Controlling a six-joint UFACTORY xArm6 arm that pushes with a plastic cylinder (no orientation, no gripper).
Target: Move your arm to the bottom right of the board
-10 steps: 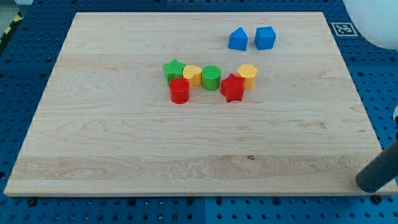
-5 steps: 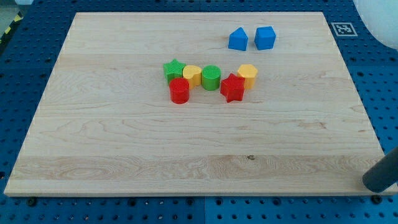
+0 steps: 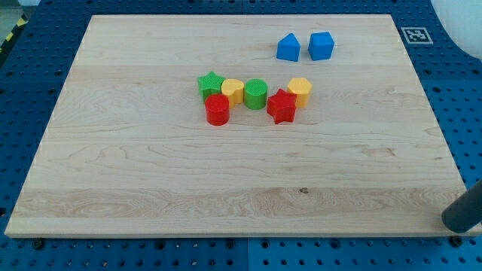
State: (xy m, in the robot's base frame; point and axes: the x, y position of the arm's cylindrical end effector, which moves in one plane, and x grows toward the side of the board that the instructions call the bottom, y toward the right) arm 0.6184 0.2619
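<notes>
In the camera view, my tip [image 3: 454, 223] sits at the near right, just above the corner of the wooden tabletop [image 3: 151, 173], well apart from every block; the rod ends plain with no pincer, so none shows. Mid-board lies a cluster: green star [image 3: 210, 83], yellow heart [image 3: 233, 90], green cylinder [image 3: 255, 93], red cylinder [image 3: 217, 110], red star [image 3: 282, 106] and yellow block [image 3: 300, 91]. Far right stand a blue triangular block [image 3: 288, 47] and a blue cube [image 3: 321, 46], close together.
</notes>
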